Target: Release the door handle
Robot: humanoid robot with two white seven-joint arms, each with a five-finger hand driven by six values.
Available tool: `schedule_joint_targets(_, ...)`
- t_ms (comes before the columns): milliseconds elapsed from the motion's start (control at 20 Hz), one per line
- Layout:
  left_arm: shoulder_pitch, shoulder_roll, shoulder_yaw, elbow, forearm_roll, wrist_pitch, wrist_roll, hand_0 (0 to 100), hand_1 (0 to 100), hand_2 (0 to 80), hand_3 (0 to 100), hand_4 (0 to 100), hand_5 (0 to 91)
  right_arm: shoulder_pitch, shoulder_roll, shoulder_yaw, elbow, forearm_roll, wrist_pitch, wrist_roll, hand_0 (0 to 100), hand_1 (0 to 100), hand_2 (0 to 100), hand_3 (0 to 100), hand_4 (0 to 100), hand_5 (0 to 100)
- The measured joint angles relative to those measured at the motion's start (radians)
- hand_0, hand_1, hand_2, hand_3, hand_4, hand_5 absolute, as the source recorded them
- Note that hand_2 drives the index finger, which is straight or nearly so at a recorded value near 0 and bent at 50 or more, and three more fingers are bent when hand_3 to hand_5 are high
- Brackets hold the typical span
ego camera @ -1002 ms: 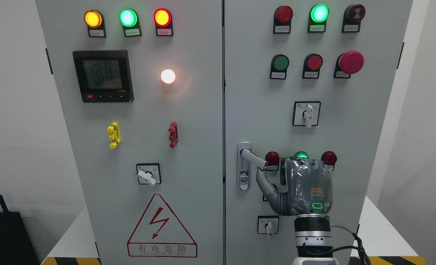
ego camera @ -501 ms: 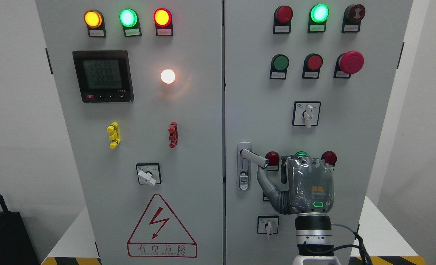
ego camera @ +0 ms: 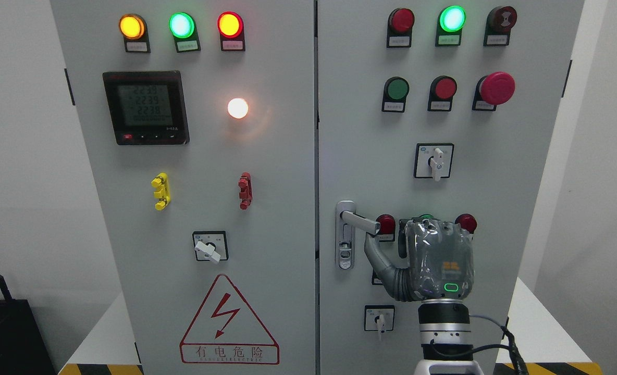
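the handle has swung up over the last second: its free end pointed toward about 4 o'clock and now sits nearer 3 o'clock, close to level. the right hand has drifted a little to the right and up with it. i read that as the lever springing back as the pressure comes off, so the release looks underway but not finished.

the hand shows its back to the camera, fingers pointing up and hidden behind the palm, so i cannot tell how far they are open. only the thumb is clear: it reaches up toward 11 o'clock and its tip sits just under the handle's free end, touching it or nearly so. it does not wrap the lever.

the handle is a short silver lever on a tall plate, at the left edge of the right door, just left of a red lamp. the left hand is out of view.
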Motion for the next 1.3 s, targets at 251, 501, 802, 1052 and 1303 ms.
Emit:
schedule_joint_targets(251, 0.0, 0.0, 0.0, 0.0, 0.0, 0.0, 0.0, 12, 39, 0.0, 0, 0, 0.0, 0.001, -0.002, 0.0, 0.0, -0.01, 0.0, 0.0, 41, 16, 93, 100, 95, 98)
schedule_joint_targets(501, 0.0, 0.0, 0.0, 0.0, 0.0, 0.0, 0.0, 12, 39, 0.0, 0, 0, 0.0, 0.006, -0.003, 0.002, -0.002, -0.019, -0.002, -0.009, 41, 16, 94, 100, 95, 98)
schedule_joint_targets(802, 0.0, 0.0, 0.0, 0.0, 0.0, 0.0, 0.0, 12, 39, 0.0, 0, 0, 0.0, 0.033, -0.004, 0.007, -0.013, -0.023, -0.02, -0.014, 42, 16, 93, 100, 95, 98)
schedule_joint_targets(1052, 0.0, 0.0, 0.0, 0.0, 0.0, 0.0, 0.0, 12, 39, 0.0, 0, 0, 0.0, 0.078, -0.022, 0.012, -0.045, -0.039, -0.073, -0.041, 42, 16, 88, 100, 95, 97)
schedule_joint_targets(1303, 0.0, 0.0, 0.0, 0.0, 0.0, 0.0, 0.0, 12, 39, 0.0, 0, 0, 0.0, 0.157, -0.076, 0.02, -0.098, -0.115, -0.178, -0.113, 42, 16, 59, 93, 80, 74)
